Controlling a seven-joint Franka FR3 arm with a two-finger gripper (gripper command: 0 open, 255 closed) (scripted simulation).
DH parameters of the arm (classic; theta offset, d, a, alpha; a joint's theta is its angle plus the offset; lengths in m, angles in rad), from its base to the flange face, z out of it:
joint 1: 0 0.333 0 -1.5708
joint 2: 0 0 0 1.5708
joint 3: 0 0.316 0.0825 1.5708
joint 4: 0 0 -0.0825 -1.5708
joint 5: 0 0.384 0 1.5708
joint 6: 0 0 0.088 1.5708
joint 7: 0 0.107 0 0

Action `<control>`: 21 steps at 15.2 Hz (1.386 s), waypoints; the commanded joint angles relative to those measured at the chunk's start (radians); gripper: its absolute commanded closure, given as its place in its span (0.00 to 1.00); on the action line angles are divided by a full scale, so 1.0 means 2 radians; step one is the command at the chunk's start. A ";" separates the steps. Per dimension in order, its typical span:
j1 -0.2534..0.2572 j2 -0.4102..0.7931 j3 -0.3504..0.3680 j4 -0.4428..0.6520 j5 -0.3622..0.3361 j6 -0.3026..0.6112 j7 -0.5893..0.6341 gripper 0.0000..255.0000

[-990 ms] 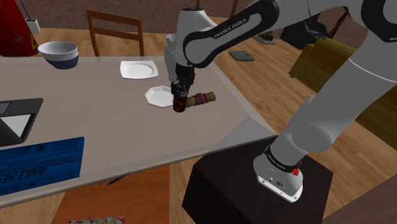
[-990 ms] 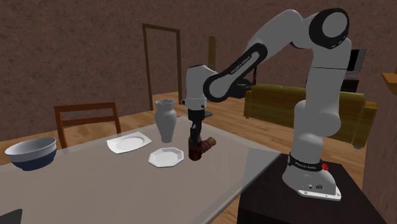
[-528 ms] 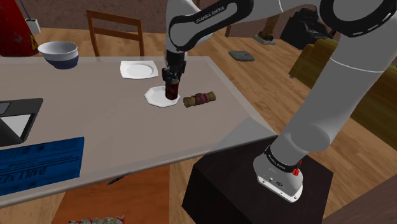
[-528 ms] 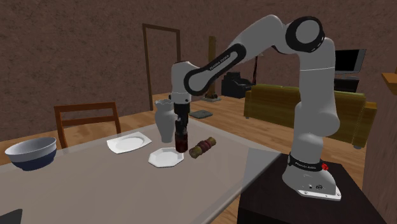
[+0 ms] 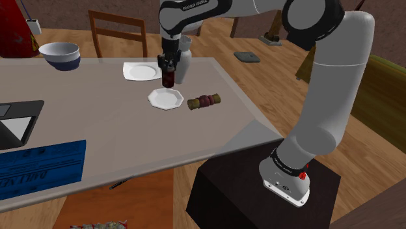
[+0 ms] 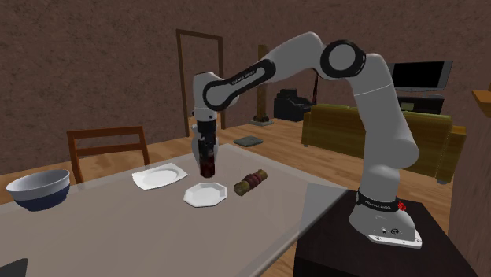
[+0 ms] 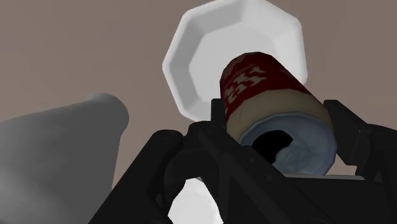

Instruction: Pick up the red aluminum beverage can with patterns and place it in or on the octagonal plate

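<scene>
Red patterned can [image 5: 168, 78], clasped in the jaws, hangs above the white octagonal plate [image 5: 166, 99]

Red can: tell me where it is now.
Shoulder view, upper middle: the can hangs in the hand above the table, between the octagonal plate and the vase.

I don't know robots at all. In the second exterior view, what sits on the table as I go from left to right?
bowl → square white plate → octagonal plate → banded roll lying on its side. I left out the red can, held in the gripper, because it overlaps the octagonal plate's span.
</scene>
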 commanded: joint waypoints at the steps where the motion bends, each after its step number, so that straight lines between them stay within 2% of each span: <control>1: 0.000 0.026 -0.002 0.037 -0.003 -0.011 -0.002 1.00; 19: 0.003 0.082 -0.007 -0.005 -0.011 0.087 0.002 1.00; 21: 0.003 0.082 -0.007 -0.005 -0.011 0.087 0.002 1.00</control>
